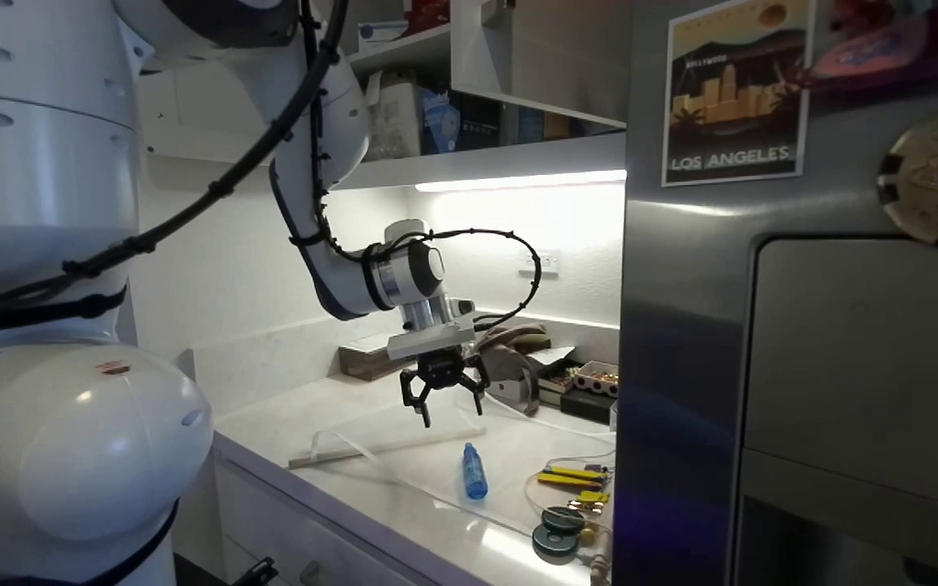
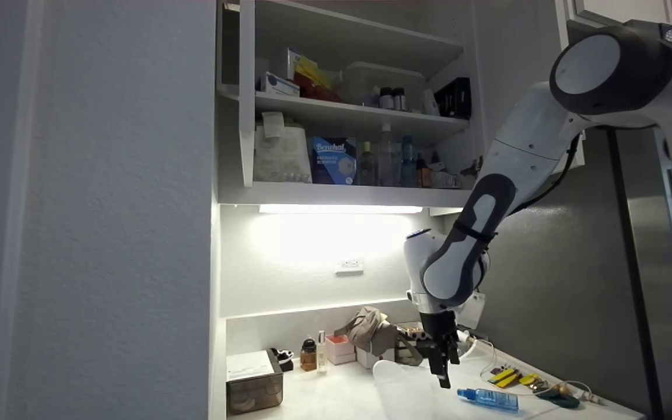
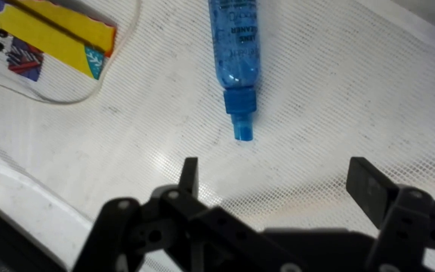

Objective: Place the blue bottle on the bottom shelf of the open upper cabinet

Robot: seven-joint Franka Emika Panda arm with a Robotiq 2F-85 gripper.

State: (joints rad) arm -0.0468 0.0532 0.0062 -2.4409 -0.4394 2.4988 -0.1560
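Pale walls (image 2: 114,221) close in on this nook, and big at the edge stands the steel-grey fridge (image 1: 689,366), a Los Angeles poster (image 1: 736,89) stuck to it. Up top it's the upper cabinet (image 2: 365,41), door (image 1: 542,57) swung wide, small jars (image 2: 386,98) and more besides lined up inside. Across stretches the robot arm (image 2: 528,140), white with dark joints, bent down over the pale counter (image 2: 312,396). And there's the bottom shelf (image 2: 336,193), flat and white, a bright light strip (image 2: 340,209) along its underside, a blue-and-white box (image 2: 334,160) among the things standing on it. Down on the counter, white mesh (image 3: 308,94) is spread out, and above it hangs the hand (image 3: 272,170): black fingers (image 3: 190,173) wide apart, nothing in their grip.

Now the blue bottle (image 3: 236,56), and what a vivid one: slim, see-through, bright blue, flat on its side on the mesh, well below that shelf. In both exterior views it's near the hand but apart from it, yellow strips (image 3: 47,41) off to one side. Look at the shape: a straight rounded body, shoulders curving in, light glinting there, then a deeper-blue collar (image 3: 240,101), and a narrow little cap (image 3: 242,127) at the very end, pointing toward the gap between the fingers. And smallest of all, dark print (image 3: 244,37) on the body, upside down in the wrist view: "LENS" and "CLEANER" can be read, the rest is too faint to tell.
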